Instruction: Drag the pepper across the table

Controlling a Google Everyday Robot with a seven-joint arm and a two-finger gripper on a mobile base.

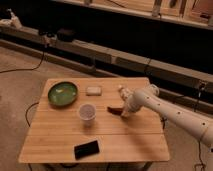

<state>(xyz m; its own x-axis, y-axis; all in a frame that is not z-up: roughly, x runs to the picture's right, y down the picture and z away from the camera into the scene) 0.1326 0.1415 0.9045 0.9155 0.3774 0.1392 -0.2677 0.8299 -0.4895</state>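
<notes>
The pepper is a small dark-red chili lying on the bamboo table, right of centre, its point facing left toward the cup. My gripper comes in from the right on a white arm and sits at the pepper's right end, down at the tabletop. The gripper covers part of the pepper's right end.
A white cup stands just left of the pepper. A green bowl is at the back left, a pale sponge-like block behind the cup, a white tube by the arm, and a black phone near the front edge.
</notes>
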